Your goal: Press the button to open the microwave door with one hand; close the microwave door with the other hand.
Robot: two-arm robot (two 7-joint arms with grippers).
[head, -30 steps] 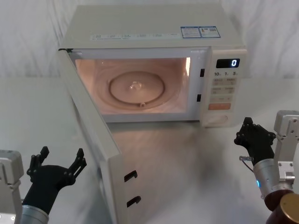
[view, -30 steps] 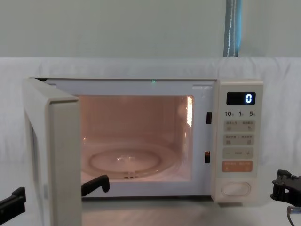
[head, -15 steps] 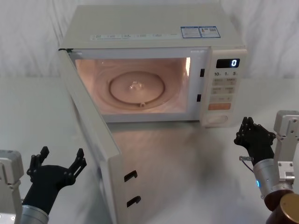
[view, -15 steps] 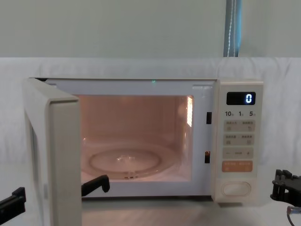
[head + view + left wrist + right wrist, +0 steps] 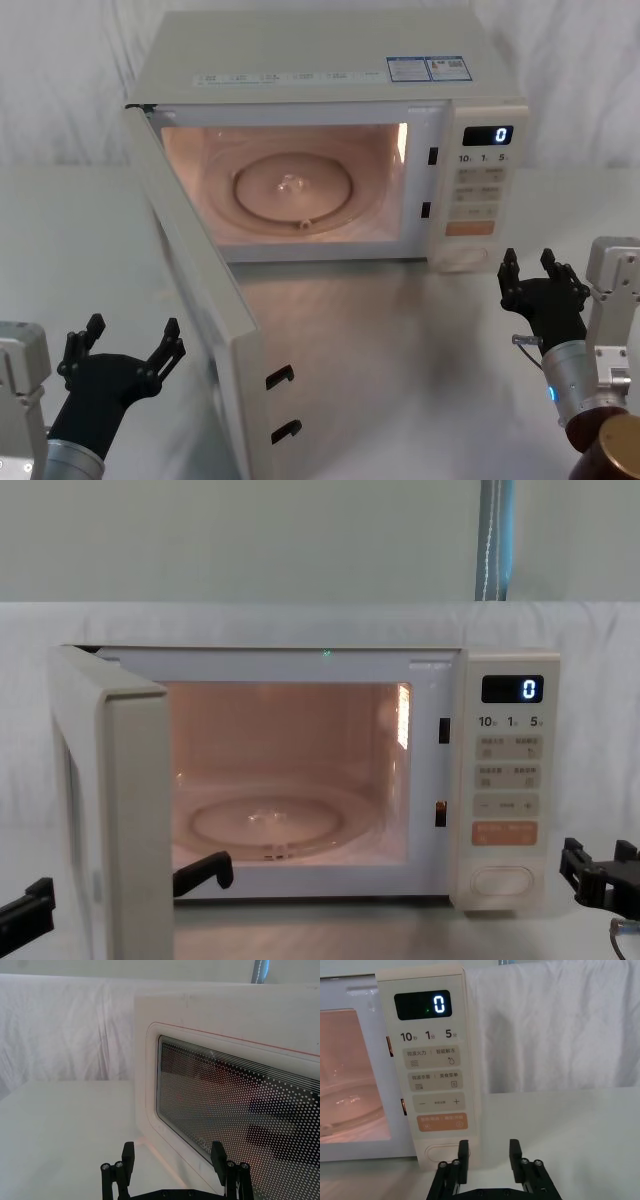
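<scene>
The microwave door (image 5: pixel 200 290) stands swung wide open to the left, and the cavity behind it is lit. Its dark dotted window (image 5: pixel 235 1110) fills much of the left wrist view. My left gripper (image 5: pixel 133 335) hovers open low on the table, just outside the door's outer face, with nothing between its fingers. The wide cream button (image 5: pixel 465 255) sits at the bottom of the control panel, below the orange key. My right gripper (image 5: pixel 528 272), with a blue light on its wrist, is open a short way in front and to the right of the button (image 5: pixel 442 1152), not touching it.
The microwave (image 5: pixel 330 60) stands at the back of a white-draped table, its display (image 5: pixel 487 135) reading 0. A glass turntable (image 5: pixel 292 187) lies inside. A white cloth hangs behind. Bare tabletop (image 5: pixel 400 360) lies between the open door and my right arm.
My right gripper's fingers have spread apart from a bunched pose. The door and the left gripper have not moved.
</scene>
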